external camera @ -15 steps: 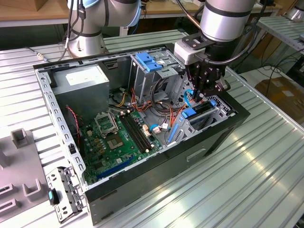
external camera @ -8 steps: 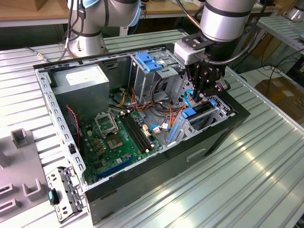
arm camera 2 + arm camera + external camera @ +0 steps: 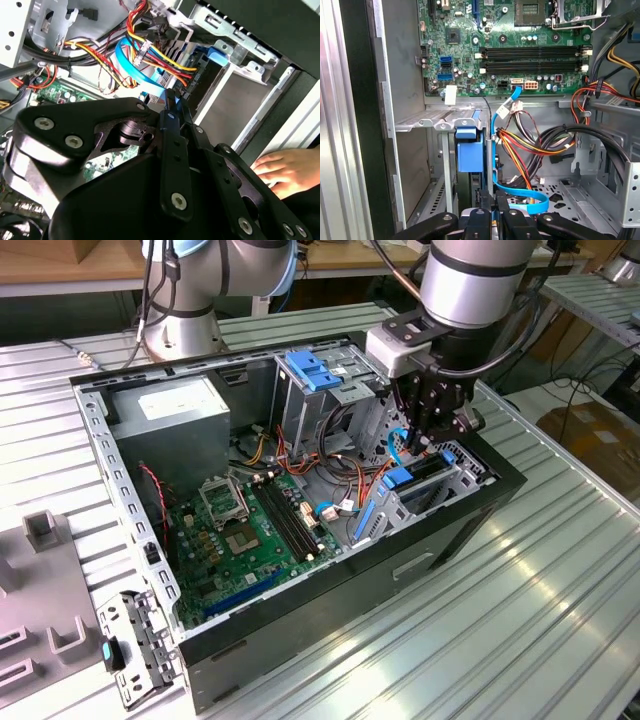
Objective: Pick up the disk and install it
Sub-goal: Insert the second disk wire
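The disk (image 3: pixel 399 478) stands on edge in a slot of the drive bay at the exterior view's right end of the open computer case (image 3: pixel 330 585). Its blue plastic rail end (image 3: pixel 469 154) faces up, with the dark drive body (image 3: pixel 468 181) below it in the metal slot. My gripper (image 3: pixel 426 444) hangs just above the bay, a little beside the disk. Its black fingers (image 3: pixel 482 206) are nearly shut, with a light-blue flat cable held between them. The cable (image 3: pixel 520 196) loops close to the fingertips. In the second wrist view the gripper (image 3: pixel 172 102) points at the blue-railed bay (image 3: pixel 212 55).
A person's hand (image 3: pixel 285 172) rests on the table beyond the case. Inside lie the motherboard (image 3: pixel 250 525), a grey power supply box (image 3: pixel 175 410), a blue latch on the upper cage (image 3: pixel 315 370) and bundled wires (image 3: pixel 530 145). Grey fixtures (image 3: pixel 45 530) stand at the exterior view's left.
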Action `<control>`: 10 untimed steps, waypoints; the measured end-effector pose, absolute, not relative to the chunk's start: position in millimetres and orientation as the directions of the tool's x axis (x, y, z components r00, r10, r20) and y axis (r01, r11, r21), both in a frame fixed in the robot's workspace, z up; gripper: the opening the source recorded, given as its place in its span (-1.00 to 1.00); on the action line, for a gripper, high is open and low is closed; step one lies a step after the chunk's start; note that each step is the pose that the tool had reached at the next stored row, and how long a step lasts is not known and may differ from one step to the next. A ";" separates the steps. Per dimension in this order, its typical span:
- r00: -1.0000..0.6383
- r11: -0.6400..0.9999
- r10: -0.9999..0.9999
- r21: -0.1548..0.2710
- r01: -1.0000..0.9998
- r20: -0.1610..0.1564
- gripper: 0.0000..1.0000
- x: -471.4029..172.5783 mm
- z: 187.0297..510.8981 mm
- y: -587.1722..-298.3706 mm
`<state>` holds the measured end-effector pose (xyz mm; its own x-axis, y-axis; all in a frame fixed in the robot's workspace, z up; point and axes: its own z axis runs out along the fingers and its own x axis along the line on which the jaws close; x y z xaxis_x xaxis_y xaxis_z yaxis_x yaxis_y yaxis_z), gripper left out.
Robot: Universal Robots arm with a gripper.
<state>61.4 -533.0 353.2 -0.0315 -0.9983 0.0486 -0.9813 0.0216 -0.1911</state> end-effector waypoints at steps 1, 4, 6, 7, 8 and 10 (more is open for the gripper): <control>-0.032 0.022 -0.998 -0.198 -0.980 0.046 -0.68 60.7 353.1 -533.6; -0.032 0.024 -0.999 -0.199 -0.980 0.035 -0.68 60.0 352.2 -539.2; -0.032 0.024 -0.999 -0.198 -0.980 0.034 -0.68 59.9 351.9 -543.2; -0.032 0.024 -0.999 -0.198 -0.980 0.034 -0.68 59.5 351.6 -544.8; -0.032 0.024 -0.999 -0.198 -0.980 0.034 -0.68 59.1 351.4 -544.9; -0.032 0.024 -0.999 -0.198 -0.980 0.034 -0.68 59.0 351.0 -545.2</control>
<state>59.0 -545.2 351.0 -0.0316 -0.9989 0.0340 -0.9798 0.0243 -0.1984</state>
